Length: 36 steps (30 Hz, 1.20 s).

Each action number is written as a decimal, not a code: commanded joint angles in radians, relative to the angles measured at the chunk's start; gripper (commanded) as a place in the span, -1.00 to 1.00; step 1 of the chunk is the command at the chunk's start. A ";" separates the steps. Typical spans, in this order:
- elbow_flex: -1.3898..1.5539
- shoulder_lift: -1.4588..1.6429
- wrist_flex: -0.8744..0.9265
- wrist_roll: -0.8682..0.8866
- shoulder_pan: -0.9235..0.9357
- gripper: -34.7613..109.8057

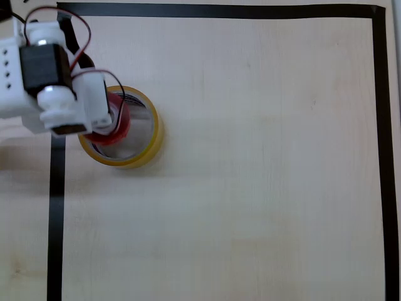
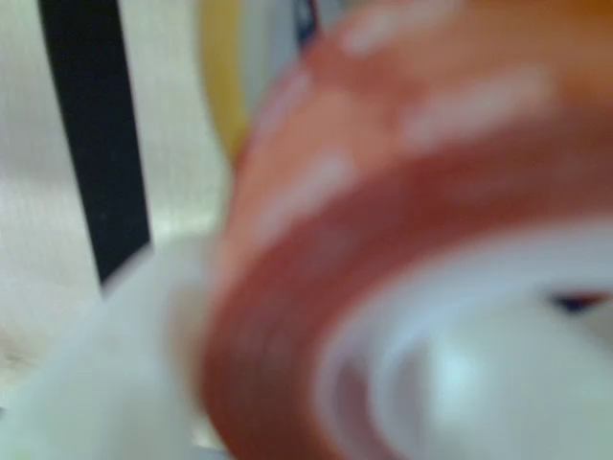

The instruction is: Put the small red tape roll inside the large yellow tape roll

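Observation:
The large yellow tape roll [image 1: 141,147] lies flat near the left side of the table in the overhead view. The small red tape roll [image 1: 120,122] is over the left part of its hole, partly hidden by my white gripper [image 1: 113,119], which is shut on the red roll. The red roll hangs above the table. The wrist view is blurred: the red roll [image 2: 402,249] sits very close to the lens, with a strip of the yellow roll [image 2: 222,86] behind it.
Black tape lines [image 1: 56,213] frame the light wooden table [image 1: 250,175]; the left line runs just beside the yellow roll and under the arm. The black line [image 2: 91,144] also shows in the wrist view. Open tabletop lies to the right and below.

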 commanded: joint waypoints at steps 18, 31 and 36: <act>-0.037 0.169 0.008 0.015 -0.002 -0.23; 0.239 0.948 -0.133 -0.086 0.291 -0.52; 0.724 1.180 -0.368 -0.114 0.336 -0.52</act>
